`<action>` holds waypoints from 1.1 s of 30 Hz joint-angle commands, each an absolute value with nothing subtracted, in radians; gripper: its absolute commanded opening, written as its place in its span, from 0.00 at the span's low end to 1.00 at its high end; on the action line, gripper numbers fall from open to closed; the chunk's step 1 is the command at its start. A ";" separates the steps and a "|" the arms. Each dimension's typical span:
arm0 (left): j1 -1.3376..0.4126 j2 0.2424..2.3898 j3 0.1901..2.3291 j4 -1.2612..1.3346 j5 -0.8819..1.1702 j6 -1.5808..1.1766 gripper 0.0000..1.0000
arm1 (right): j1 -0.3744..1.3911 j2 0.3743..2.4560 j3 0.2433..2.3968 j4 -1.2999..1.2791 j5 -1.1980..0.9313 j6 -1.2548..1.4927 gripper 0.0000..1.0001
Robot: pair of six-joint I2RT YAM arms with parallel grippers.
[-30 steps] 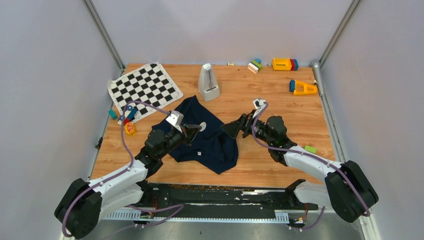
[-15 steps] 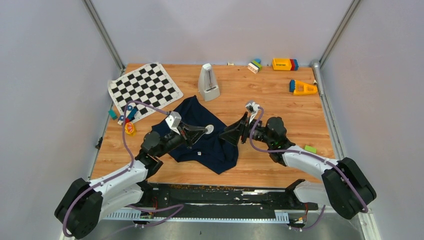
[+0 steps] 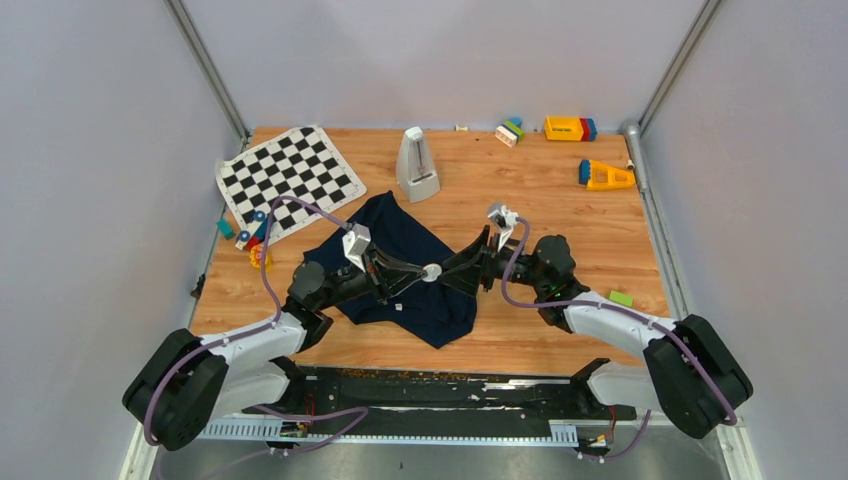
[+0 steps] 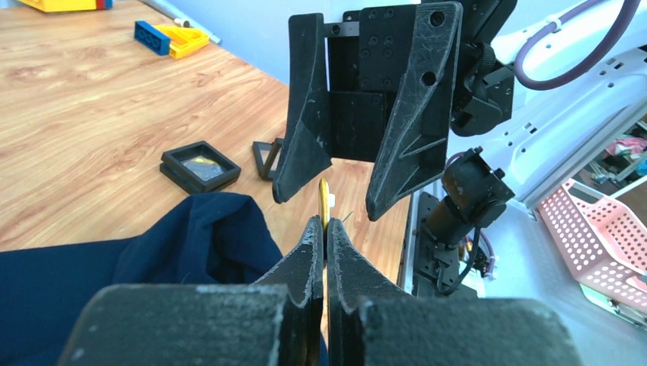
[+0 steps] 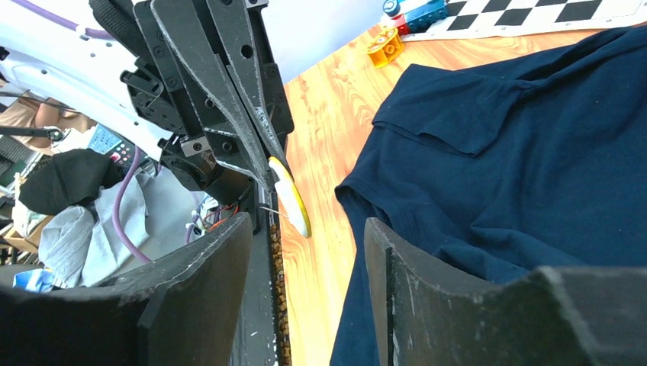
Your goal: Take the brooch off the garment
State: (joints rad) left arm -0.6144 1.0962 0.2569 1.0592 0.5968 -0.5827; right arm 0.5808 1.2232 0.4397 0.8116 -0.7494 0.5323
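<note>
Shirt [image 3: 415, 280] mid-bench [image 3: 560, 210], brooch [image 3: 431, 272] above its right part, in left end effector [image 3: 423, 271], right end effector [image 3: 448, 271] just right, metronome [image 3: 417, 165] behind, mat [image 3: 290, 175] far-left, blocks [image 3: 570, 128] far-right.

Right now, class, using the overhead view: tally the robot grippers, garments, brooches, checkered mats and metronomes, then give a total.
grippers: 2 (left gripper, right gripper)
garment: 1
brooch: 1
checkered mat: 1
metronome: 1
Total: 6

Our left gripper [image 4: 321, 229] is pinched tight on the brooch [image 4: 323, 200], its tips aimed at our right gripper [image 3: 448, 272]. That one faces it with jaws partly open, one either side. Both arms reach well above the table and converge.
</note>
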 commanded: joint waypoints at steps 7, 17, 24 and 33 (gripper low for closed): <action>-0.611 1.092 0.277 1.157 0.641 -0.617 0.00 | 0.592 1.209 0.443 0.884 -0.793 0.520 0.63; -0.611 1.075 0.275 1.163 0.663 -0.614 0.00 | 0.601 1.230 0.455 0.886 -0.812 0.516 0.59; -0.611 1.083 0.278 1.171 0.677 -0.616 0.00 | 0.606 1.230 0.463 0.863 -0.810 0.502 0.55; -0.611 1.144 0.281 1.256 0.709 -0.649 0.00 | 0.614 1.229 0.473 0.853 -0.810 0.511 0.49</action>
State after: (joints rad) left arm -0.6144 1.1179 0.2569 1.1622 0.6804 -0.6254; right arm 0.6056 1.2297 0.4397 0.8280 -0.7956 0.5247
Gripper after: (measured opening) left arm 0.007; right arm 0.496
